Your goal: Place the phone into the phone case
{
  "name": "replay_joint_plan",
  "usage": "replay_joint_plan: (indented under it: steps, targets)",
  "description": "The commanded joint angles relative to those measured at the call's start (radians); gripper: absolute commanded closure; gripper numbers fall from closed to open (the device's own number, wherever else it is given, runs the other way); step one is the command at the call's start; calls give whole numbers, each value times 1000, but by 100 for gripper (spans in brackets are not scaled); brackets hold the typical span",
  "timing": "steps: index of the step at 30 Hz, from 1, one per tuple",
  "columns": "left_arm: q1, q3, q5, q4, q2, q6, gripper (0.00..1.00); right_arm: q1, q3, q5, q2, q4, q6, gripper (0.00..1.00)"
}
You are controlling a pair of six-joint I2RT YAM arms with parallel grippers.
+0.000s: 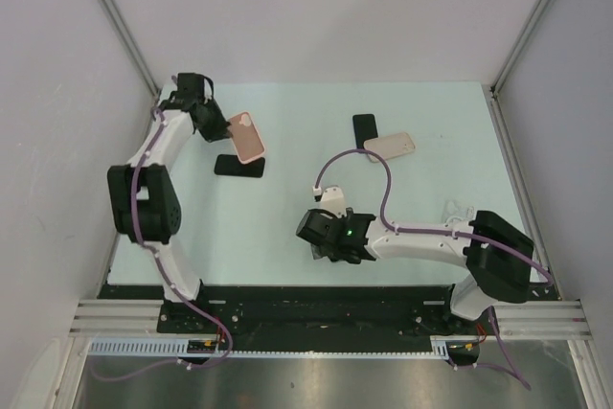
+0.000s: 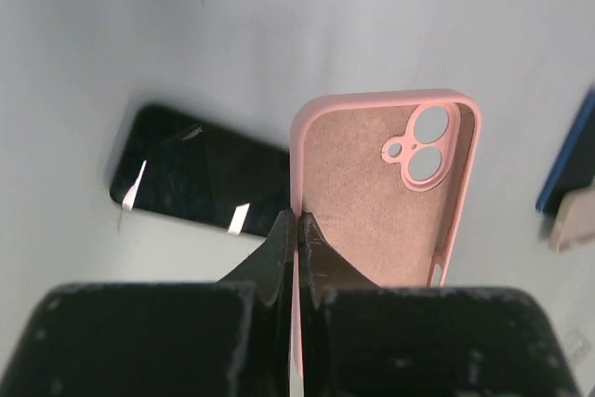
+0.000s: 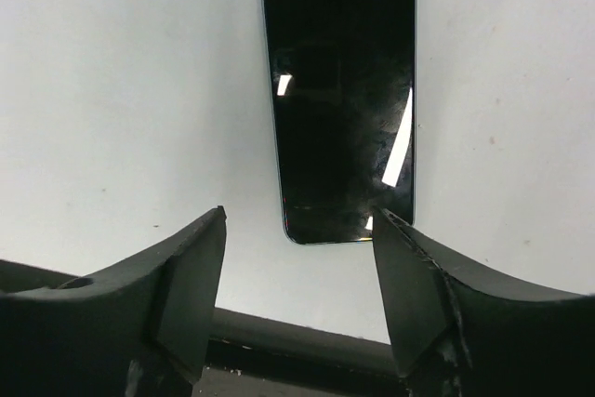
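Left hand [image 2: 296, 230] pinching one side wall of pink phone case [image 2: 372, 202], case held clear of surface [image 1: 287, 112], empty, lining exposed, black phone [image 2: 200, 178] flat on surface partly beneath it, right hand [image 3: 297, 230] spread above second black phone [image 3: 339, 90]

Robotics lab test cell: plain white panel walls [image 1: 335, 7] in aluminium framing [image 1: 117, 16], pale green table [image 1: 287, 112], slotted cable duct [image 1: 134, 345] along near edge.

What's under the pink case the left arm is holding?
A black phone lies flat on the table; the pink case hides one end in the left wrist view.
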State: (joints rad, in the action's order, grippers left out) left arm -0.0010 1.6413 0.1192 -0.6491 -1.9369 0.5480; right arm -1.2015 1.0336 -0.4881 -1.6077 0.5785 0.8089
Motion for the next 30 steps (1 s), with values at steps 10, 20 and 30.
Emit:
replay_joint_plan:
  steps: [10, 20, 30]
  targets:
    - [-37, -668, 117, 22, 541, -144, 100, 149, -12, 100, 48, -72, -213, 17]
    - [-45, -848, 229, 46, 652, -152, 100, 249, -14, 244, -69, -187, -323, 14]
    - [-63, -847, 204, 65, 628, -120, 100, 244, -12, 214, -156, -226, -332, 14]
